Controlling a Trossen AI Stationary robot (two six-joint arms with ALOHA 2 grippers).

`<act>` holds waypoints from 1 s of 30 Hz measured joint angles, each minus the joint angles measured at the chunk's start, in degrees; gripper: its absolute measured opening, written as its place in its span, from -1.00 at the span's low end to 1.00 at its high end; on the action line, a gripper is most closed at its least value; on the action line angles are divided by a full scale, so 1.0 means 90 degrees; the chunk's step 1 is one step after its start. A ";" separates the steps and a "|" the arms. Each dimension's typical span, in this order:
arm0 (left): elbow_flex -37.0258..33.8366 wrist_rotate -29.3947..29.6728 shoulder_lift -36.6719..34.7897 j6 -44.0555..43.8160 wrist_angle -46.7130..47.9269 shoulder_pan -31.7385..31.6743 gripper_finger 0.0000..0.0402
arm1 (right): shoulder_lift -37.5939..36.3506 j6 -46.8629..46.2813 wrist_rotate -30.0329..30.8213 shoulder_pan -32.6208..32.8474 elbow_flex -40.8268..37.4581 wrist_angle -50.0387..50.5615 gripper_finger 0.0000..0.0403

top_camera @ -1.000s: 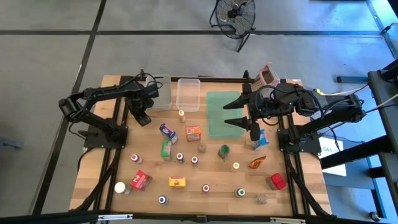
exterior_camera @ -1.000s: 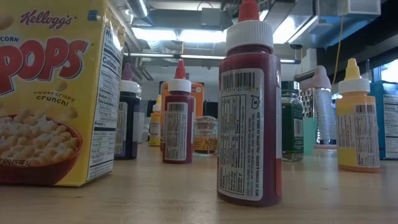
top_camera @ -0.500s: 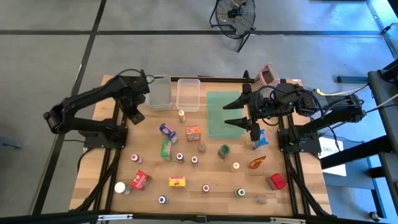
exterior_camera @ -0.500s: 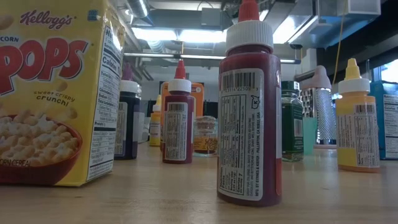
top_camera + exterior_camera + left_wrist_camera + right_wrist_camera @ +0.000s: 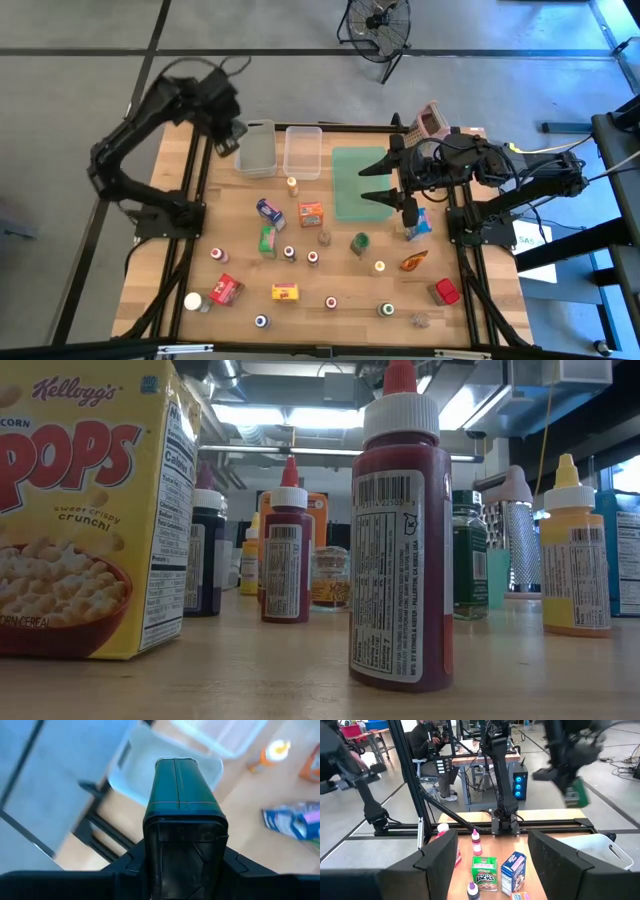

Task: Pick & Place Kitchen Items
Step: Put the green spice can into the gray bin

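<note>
My left gripper (image 5: 228,132) hangs high over the table's far left, beside the left clear bin (image 5: 257,150). It is shut on a dark green carton (image 5: 182,785), which the right wrist view also shows as a green carton (image 5: 576,794) under that arm. My right gripper (image 5: 378,185) stands open and level above the flat green tray (image 5: 352,195), with nothing between its fingers (image 5: 437,857). Several small cartons and jars stand on the wood, among them a blue carton (image 5: 270,212) and an orange carton (image 5: 311,213). My left gripper pinches the dark green carton between its two fingers, at the carton's near end (image 5: 184,835). The fingers slant steeply down and lie along the carton. Its free end (image 5: 181,766) sticks out past them. The carton hangs lifted clear of the table.
A second clear bin (image 5: 303,150) stands next to the first, and the box grater (image 5: 430,120) stands at the far right. A yellow cereal carton (image 5: 85,510) and sauce bottles (image 5: 400,540) fill the low view. Bare wood lies along the table's left edge.
My left gripper has risen from the table beside the left bin, going up and toward the far edge, and has tipped more steeply downward. The green carton has come up with it, lifted clear of the wood.
</note>
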State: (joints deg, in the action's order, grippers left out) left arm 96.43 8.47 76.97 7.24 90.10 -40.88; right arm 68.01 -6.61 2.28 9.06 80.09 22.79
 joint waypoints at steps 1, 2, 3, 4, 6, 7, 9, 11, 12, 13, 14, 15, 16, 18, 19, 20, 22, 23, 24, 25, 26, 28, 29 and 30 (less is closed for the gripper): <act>0.0244 -0.0002 0.0231 0.0196 -0.0018 -0.0087 -0.38 | 0.0000 -0.0009 0.0000 0.0000 0.0000 0.0000 0.22; 0.0460 -0.0002 0.0470 0.0394 -0.0026 -0.0171 -0.38 | 0.0000 -0.0031 0.0002 0.0000 0.0000 0.0000 0.22; 0.0657 -0.0002 0.0713 0.0608 -0.0024 -0.0255 -0.38 | 0.0000 -0.0051 0.0004 0.0000 0.0000 0.0006 0.22; 0.0835 -0.0002 0.0936 0.0823 -0.0020 -0.0334 -0.38 | 0.0000 -0.0078 0.0004 0.0000 -0.0001 0.0017 0.22; 0.1088 -0.0001 0.1349 0.1187 -0.0021 -0.0526 -0.38 | 0.0000 -0.0145 0.0005 0.0000 -0.0002 0.0043 0.22; 0.1153 -0.0001 0.1546 0.1364 -0.0020 -0.0628 -0.38 | 0.0000 -0.0158 0.0005 0.0000 0.0000 0.0065 0.22; 0.1178 -0.0026 0.1903 0.1660 -0.0020 -0.0771 -0.38 | 0.0000 -0.0172 0.0005 0.0000 0.0000 0.0115 0.22; 0.1177 -0.0085 0.2148 0.1835 -0.0014 -0.0918 -0.38 | 0.0000 -0.0243 0.0005 0.0000 0.0000 0.0170 0.22; 0.1177 -0.0083 0.2219 0.1842 -0.0013 -0.1020 -0.38 | -0.0007 -0.0283 0.0005 0.0000 -0.0002 0.0208 0.22; 0.1179 -0.0085 0.2279 0.1747 -0.0006 -0.1139 -0.38 | -0.0021 -0.0327 0.0005 0.0000 -0.0001 0.0263 0.22; 0.1179 -0.0088 0.2332 0.1531 -0.0002 -0.1276 -0.38 | -0.0032 -0.0338 0.0006 0.0000 -0.0002 0.0310 0.22; 0.1167 -0.0099 0.2381 0.1237 -0.0011 -0.1411 -0.38 | -0.0041 -0.0338 0.0007 0.0001 -0.0002 0.0331 0.22; 0.1126 -0.0115 0.2409 0.0942 -0.0026 -0.1525 -0.38 | -0.0058 -0.0338 0.0005 0.0002 -0.0002 0.0365 0.22; 0.0986 -0.0198 0.2411 0.0354 -0.0005 -0.1646 -0.38 | -0.0083 -0.0338 0.0007 0.0002 -0.0002 0.0440 0.22; 0.0890 -0.0293 0.2388 0.0063 -0.0008 -0.1656 -0.38 | -0.0087 -0.0335 0.0007 0.0002 -0.0002 0.0437 0.22; 0.0789 -0.0425 0.2370 -0.0214 0.0000 -0.1664 -0.38 | -0.0087 -0.0327 0.0007 0.0002 -0.0002 0.0453 0.22; 0.0608 -0.0640 0.2354 -0.0730 -0.0001 -0.1624 -0.38 | -0.0085 -0.0219 0.0010 0.0000 -0.0002 0.0474 0.22; 0.0520 -0.0670 0.2348 -0.1035 -0.0008 -0.1569 -0.37 | -0.0086 -0.0162 0.0010 0.0000 -0.0002 0.0469 0.22; 0.0434 -0.0651 0.2344 -0.1393 -0.0012 -0.1514 -0.37 | -0.0087 -0.0097 0.0011 0.0000 -0.0002 0.0456 0.22; 0.0324 -0.0636 0.2340 -0.1740 -0.0011 -0.1447 -0.37 | -0.0087 -0.0053 0.0022 -0.0004 -0.0002 0.0444 0.22; 0.0214 -0.0623 0.2339 -0.1985 -0.0011 -0.1397 -0.37 | -0.0087 -0.0022 0.0061 -0.0007 -0.0002 0.0444 0.22; 0.0015 -0.0517 0.2339 -0.2404 -0.0150 -0.1325 -0.36 | -0.0087 0.0040 0.0070 -0.0007 -0.0002 0.0434 0.22; -0.0086 -0.0480 0.2336 -0.2590 -0.0315 -0.1311 -0.36 | -0.0087 0.0094 0.0075 -0.0007 -0.0002 0.0423 0.22; -0.0187 -0.0461 0.2336 -0.2737 -0.0485 -0.1315 -0.36 | -0.0087 0.0127 0.0078 -0.0007 -0.0002 0.0425 0.22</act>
State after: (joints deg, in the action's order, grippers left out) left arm 94.75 4.32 98.00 -17.40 85.73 -52.72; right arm 67.22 -5.47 2.98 8.99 80.07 26.61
